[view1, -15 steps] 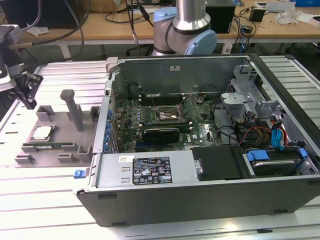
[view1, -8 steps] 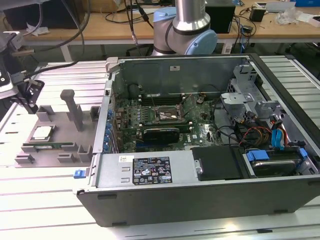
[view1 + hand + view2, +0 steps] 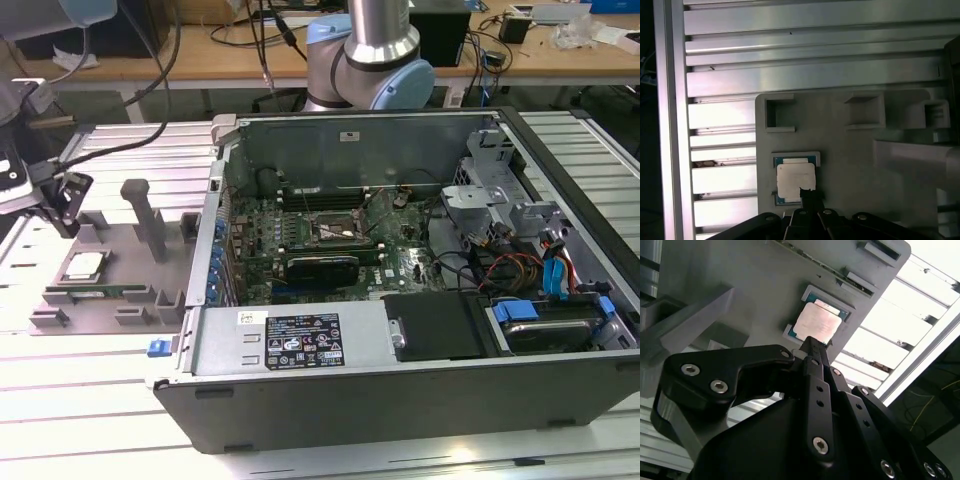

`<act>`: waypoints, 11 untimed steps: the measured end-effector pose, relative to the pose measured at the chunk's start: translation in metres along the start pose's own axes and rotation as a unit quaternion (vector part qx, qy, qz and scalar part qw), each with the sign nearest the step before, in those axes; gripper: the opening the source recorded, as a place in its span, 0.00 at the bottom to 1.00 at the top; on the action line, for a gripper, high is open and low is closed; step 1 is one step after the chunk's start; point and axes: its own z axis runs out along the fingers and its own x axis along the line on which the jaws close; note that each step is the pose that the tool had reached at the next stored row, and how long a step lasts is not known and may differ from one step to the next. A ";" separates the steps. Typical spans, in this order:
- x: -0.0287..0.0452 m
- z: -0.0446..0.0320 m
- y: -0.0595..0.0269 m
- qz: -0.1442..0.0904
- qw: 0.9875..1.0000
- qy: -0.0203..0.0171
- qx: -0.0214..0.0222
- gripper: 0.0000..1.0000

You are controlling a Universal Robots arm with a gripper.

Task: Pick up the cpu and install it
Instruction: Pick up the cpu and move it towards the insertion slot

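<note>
My gripper (image 3: 62, 205) hangs over the grey fixture plate (image 3: 110, 250), which lies on the ribbed aluminium desk (image 3: 60, 400) at the exterior view's left, beside the open computer case (image 3: 400, 400). In both wrist views my fingers come together into one narrow black tip, with nothing held between them (image 3: 811, 344) (image 3: 807, 192).

The cpu (image 3: 82, 265) lies flat in a shallow square pocket of the fixture plate, its silver top plate facing up and a thin greenish rim showing around it (image 3: 817, 322) (image 3: 796, 181). In both wrist views my fingertip overlaps one edge of the cpu. In the exterior view the gripper is above the plate with a gap between it and the chip, so I am close over it but not gripping it.

Just beside the cpu's pocket, a long thin green memory stick (image 3: 95, 292) sits in its slot in the same plate. A grey upright post (image 3: 143, 215) rises from the plate between the cpu and the case.

Inside the case, the metal-framed socket (image 3: 335, 235) sits near the middle of the green motherboard (image 3: 260, 240), well apart from the cpu. Another robot arm (image 3: 375, 50) rises behind the case's rear wall.
</note>
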 end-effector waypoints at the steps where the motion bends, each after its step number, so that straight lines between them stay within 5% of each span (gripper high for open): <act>1: 0.0002 0.0012 -0.0002 0.000 1.000 0.000 0.000 0.11; 11: 0.0029 0.0158 -0.0016 0.000 1.000 0.000 0.000 0.11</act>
